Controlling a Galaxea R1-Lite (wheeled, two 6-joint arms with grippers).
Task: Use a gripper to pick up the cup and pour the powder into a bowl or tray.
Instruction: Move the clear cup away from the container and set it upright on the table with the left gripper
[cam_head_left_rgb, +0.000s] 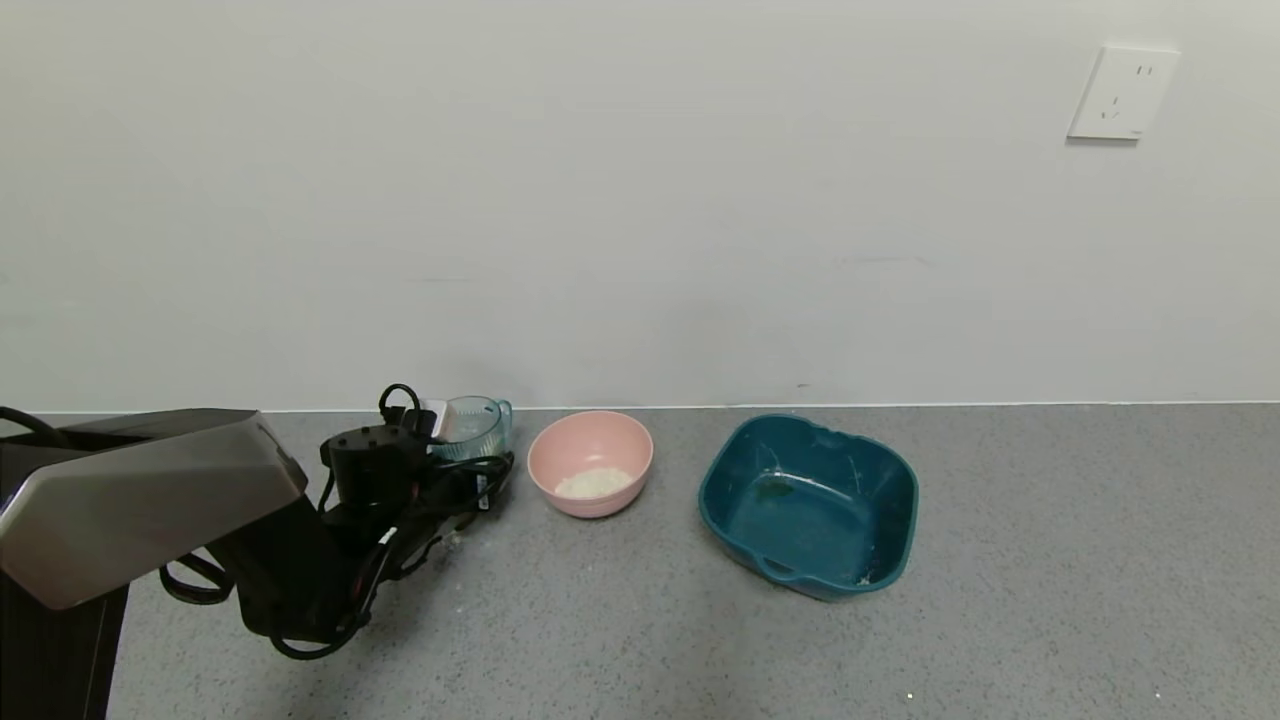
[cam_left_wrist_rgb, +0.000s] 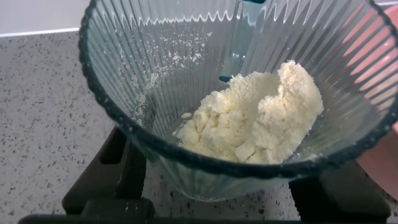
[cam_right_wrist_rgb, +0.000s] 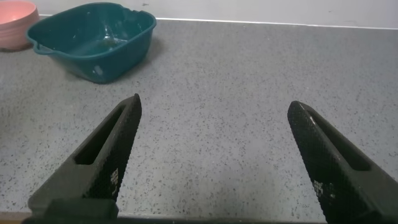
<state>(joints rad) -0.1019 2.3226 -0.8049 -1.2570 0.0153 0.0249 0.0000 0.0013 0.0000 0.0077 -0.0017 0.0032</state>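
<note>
While the left gripper (cam_head_left_rgb: 455, 455) clasps the cup (cam_head_left_rgb: 475, 425) near the wall at the back of the grey counter (cam_head_left_rgb: 1000, 600), the pink bowl (cam_head_left_rgb: 590, 462) sits just beside it, toward the robot's right. The cup is probably about to be let go where it is, on the counter beside the bowl. The cup looks roughly upright, its small handle pointing toward the bowl. The left arm is plainly the nearer one; the right arm does not appear in the head view at all.

The head view shows the layout but not the cup's contents. It does show a small heap of white powder (cam_head_left_rgb: 594, 483) already lying in the bowl, and a dark teal tub (cam_head_left_rgb: 808, 505) farther right, well apart from the cup.

The left wrist view looks at a slant into the ribbed cup (cam_left_wrist_rgb: 186, 81), where a clumped mound of off-white powder (cam_left_wrist_rgb: 255, 115) lies against one side, with dusting on the wall. Black fingers (cam_left_wrist_rgb: 124, 174) press the cup's lower sides from both flanks, so the grip looks firm.

The right wrist view shows the right gripper (cam_right_wrist_rgb: 217, 162) with fingers spread wide over bare counter, holding nothing, the teal tub (cam_right_wrist_rgb: 93, 40) and an edge of the pink bowl (cam_right_wrist_rgb: 15, 22) beyond it.
</note>
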